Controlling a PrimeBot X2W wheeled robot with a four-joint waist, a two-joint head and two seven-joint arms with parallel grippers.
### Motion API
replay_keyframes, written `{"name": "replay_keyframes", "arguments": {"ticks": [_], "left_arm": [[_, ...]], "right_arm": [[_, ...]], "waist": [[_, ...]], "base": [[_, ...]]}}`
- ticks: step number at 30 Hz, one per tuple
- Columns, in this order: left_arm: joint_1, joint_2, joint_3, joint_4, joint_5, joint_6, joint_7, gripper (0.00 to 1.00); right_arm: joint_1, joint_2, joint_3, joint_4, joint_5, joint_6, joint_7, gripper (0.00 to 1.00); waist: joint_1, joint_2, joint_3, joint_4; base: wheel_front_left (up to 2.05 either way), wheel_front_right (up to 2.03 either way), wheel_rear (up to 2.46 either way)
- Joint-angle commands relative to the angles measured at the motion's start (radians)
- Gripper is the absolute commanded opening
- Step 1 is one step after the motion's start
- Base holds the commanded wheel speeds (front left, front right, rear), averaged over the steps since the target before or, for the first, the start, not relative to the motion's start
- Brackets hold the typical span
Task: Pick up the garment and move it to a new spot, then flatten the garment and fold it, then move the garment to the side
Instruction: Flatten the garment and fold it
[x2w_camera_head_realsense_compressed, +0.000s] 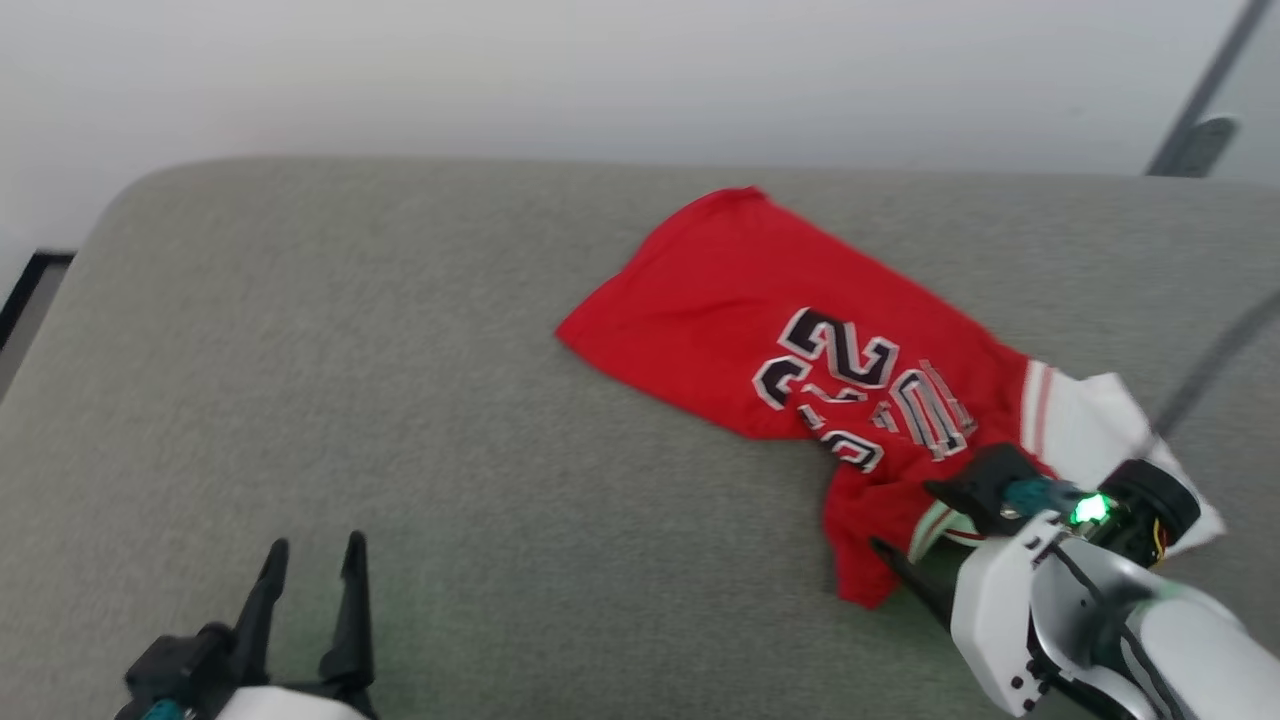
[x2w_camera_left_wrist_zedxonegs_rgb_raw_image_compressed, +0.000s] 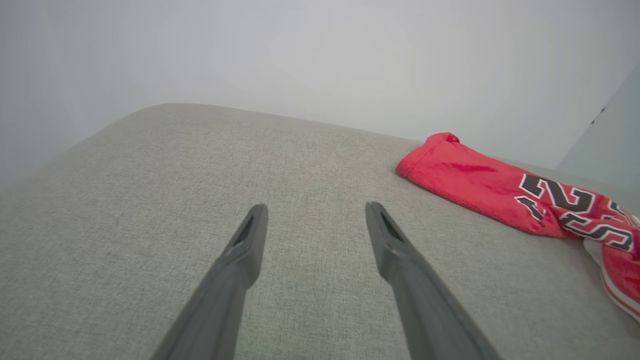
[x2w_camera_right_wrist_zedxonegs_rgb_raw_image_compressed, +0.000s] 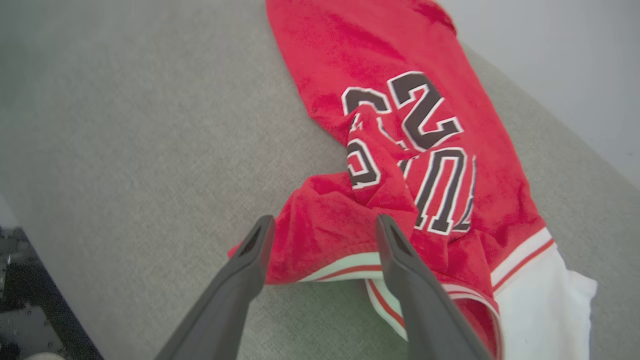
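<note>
The garment (x2w_camera_head_realsense_compressed: 740, 300) is a red jersey with black, white-outlined numbers, lying crumpled on the right half of a grey fabric surface (x2w_camera_head_realsense_compressed: 400, 350). Its white sleeve (x2w_camera_head_realsense_compressed: 1085, 425) points toward the right edge, and the striped trim is bunched up at the near end. My right gripper (x2w_camera_head_realsense_compressed: 902, 515) hovers open over that bunched near end. In the right wrist view the right gripper (x2w_camera_right_wrist_zedxonegs_rgb_raw_image_compressed: 324, 220) straddles a red fold of the garment (x2w_camera_right_wrist_zedxonegs_rgb_raw_image_compressed: 340, 50) just above the striped trim. My left gripper (x2w_camera_head_realsense_compressed: 316, 545) is open at the lower left, holding nothing, well apart from the garment (x2w_camera_left_wrist_zedxonegs_rgb_raw_image_compressed: 475, 185).
The grey surface has a rounded far-left corner and ends at a pale wall behind. Dark floor (x2w_camera_head_realsense_compressed: 30, 290) shows past its left edge. A thin grey pole (x2w_camera_head_realsense_compressed: 1200, 110) leans at the upper right. The left half of the surface is bare fabric.
</note>
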Motion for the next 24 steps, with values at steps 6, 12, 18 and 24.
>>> {"name": "replay_keyframes", "arguments": {"ticks": [6, 12, 18, 24], "left_arm": [[-0.065, -0.036, -0.024, -0.004, -0.018, -0.002, -0.005, 1.0], [-0.094, -0.054, -0.03, -0.001, -0.03, -0.002, -0.005, 1.0], [-0.106, -0.061, -0.02, 0.0, -0.035, -0.001, -0.005, 1.0], [-0.102, -0.049, -0.018, 0.0, -0.03, -0.001, -0.005, 1.0]], "right_arm": [[-0.148, -0.105, 0.17, -0.004, 0.044, -0.001, 0.24, 1.0], [-0.199, -0.121, 0.239, 0.084, 0.052, -0.001, 0.299, 1.0], [-0.201, -0.086, 0.232, 0.17, 0.032, -0.003, 0.248, 0.0], [-0.202, -0.016, 0.045, 0.162, 0.054, -0.003, 0.09, 0.0]], "waist": [[0.0, 0.0, 0.104, 0.095], [0.0, 0.0, 0.153, 0.132], [0.0, 0.0, 0.166, 0.128], [0.0, 0.0, 0.143, 0.068]], "base": [[0.0, 0.0, 0.0], [0.0, 0.0, 0.0], [0.0, 0.0, 0.0], [0.0, 0.0, 0.0]]}}
